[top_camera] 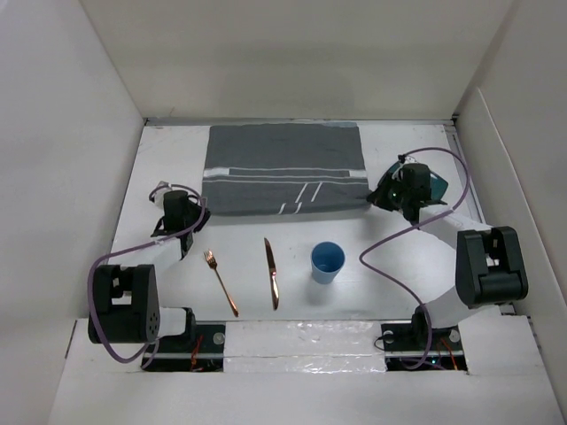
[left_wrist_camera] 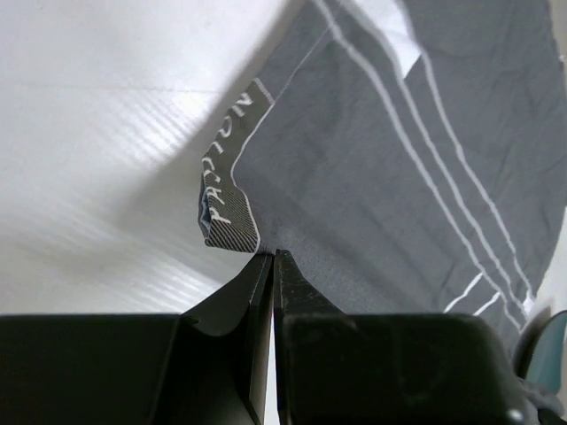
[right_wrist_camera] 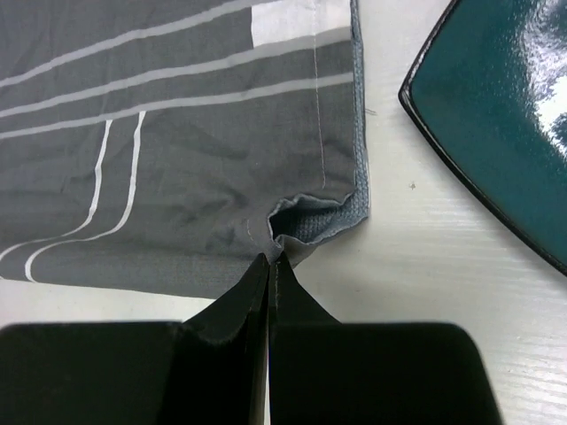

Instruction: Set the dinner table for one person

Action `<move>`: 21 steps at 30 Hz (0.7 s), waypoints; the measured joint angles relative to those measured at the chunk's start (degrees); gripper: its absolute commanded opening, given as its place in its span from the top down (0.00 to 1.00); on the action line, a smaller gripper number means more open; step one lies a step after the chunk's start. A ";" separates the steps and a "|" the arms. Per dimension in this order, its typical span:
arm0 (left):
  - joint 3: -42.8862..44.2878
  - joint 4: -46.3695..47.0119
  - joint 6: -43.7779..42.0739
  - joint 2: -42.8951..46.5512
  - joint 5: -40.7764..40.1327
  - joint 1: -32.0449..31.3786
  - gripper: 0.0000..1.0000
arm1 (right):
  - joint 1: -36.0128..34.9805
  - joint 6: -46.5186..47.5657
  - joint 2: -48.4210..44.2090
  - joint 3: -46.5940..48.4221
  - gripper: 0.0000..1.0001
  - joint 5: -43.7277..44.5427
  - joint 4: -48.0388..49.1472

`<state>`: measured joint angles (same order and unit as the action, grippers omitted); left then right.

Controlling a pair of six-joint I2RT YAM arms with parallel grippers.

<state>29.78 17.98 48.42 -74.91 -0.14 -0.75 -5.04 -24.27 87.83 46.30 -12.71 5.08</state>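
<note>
White dinner table (top_camera: 301, 305), walled in, with the grey placemat (top_camera: 283, 168) at its far middle. I've got the left gripper (left_wrist_camera: 272, 258) and right gripper (right_wrist_camera: 268, 261) each pinched shut on a near corner, probably to drag it flat toward the fork (top_camera: 221, 283) and knife (top_camera: 271, 273)

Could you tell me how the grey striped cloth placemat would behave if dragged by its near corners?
The grey striped cloth placemat is probably floppy: its corners curl over by the left gripper and the right gripper. It looks thin and light, so it should slide on the flat white table, yet may bunch between the shut jaws.
</note>
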 measured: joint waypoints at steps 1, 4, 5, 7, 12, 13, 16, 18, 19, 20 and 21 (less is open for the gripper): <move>-0.94 0.46 0.13 0.07 -0.31 -0.15 1.00 | 0.00 0.00 -0.07 -0.76 1.00 -0.02 0.81; -2.97 2.38 0.26 0.63 -1.18 -0.63 1.00 | 0.00 -0.07 -0.50 -3.58 1.00 -0.15 3.50; -3.67 3.02 0.31 1.07 -1.33 -0.74 1.00 | 0.00 -0.15 -0.94 -4.81 1.00 -0.15 3.96; -5.18 3.98 0.39 2.34 -1.46 -0.79 1.00 | 0.00 -0.37 -2.14 -7.43 1.00 -0.15 4.68; -8.50 5.27 0.55 6.05 -1.44 -0.79 1.00 | -0.24 -1.27 -6.10 -12.61 1.00 -0.02 5.62; -9.01 5.29 0.57 6.91 -1.44 -0.79 1.00 | -0.35 -1.44 -6.86 -13.25 1.00 0.22 5.62; -10.34 5.73 0.63 9.66 -1.40 -0.85 1.00 | -0.66 -1.95 -8.85 -14.45 0.97 0.85 5.62; -11.39 6.19 0.81 11.21 -1.36 -1.14 1.00 | -0.66 -2.32 -9.44 -14.49 0.94 1.40 5.62; -11.85 6.21 0.87 11.85 -1.20 -1.22 1.00 | -0.66 -2.45 -9.57 -14.49 0.87 1.73 5.62; -12.28 6.23 0.96 12.28 -1.07 -1.27 1.00 | -0.66 -2.67 -9.60 -14.49 0.81 1.97 5.57; -12.61 6.16 0.96 12.61 -0.94 -1.27 0.93 | -0.66 -2.82 -9.60 -14.49 0.77 2.36 5.49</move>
<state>17.17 24.14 49.39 -62.30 -1.08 -2.02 -5.69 -27.09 78.24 31.81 -10.35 10.57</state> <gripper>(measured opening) 0.006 0.166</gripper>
